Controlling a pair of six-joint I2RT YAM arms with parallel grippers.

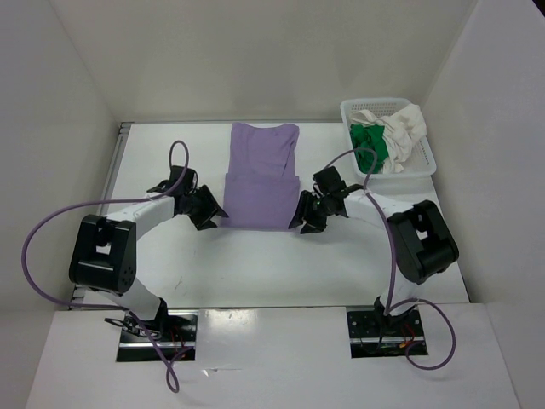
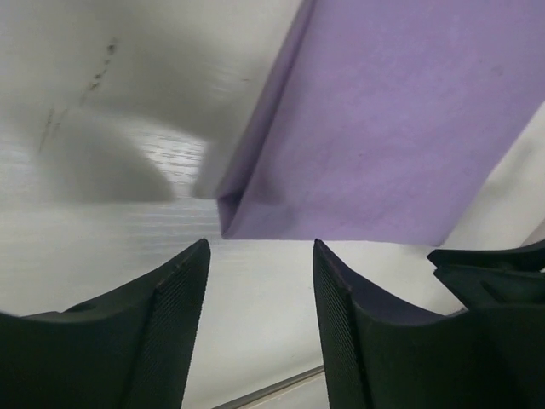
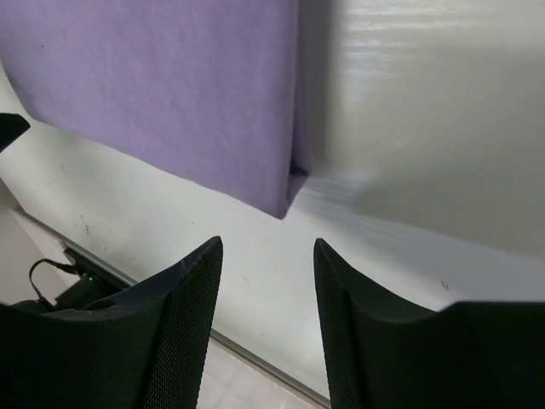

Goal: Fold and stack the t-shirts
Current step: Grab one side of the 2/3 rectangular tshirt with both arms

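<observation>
- lavender t-shirt point(image 1: 261, 175) lies flat on the bench point(image 1: 255, 268), folded into a long narrow strip
- left claw point(image 2: 260, 256) sits just off the lavender t-shirt's near-left corner; fingers apart, gripping nothing
- right claw point(image 3: 268, 251) sits just off its near-right corner; fingers apart, empty
- green t-shirt point(image 1: 372, 141) and white t-shirt point(image 1: 407, 128) lie crumpled in the basket point(image 1: 353, 108), right of the lavender t-shirt

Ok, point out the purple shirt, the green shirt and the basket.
purple shirt point(image 1: 262, 175), top view, middle of the cloth.
green shirt point(image 1: 371, 141), top view, crumpled part showing.
basket point(image 1: 362, 102), top view, far rim.
</observation>
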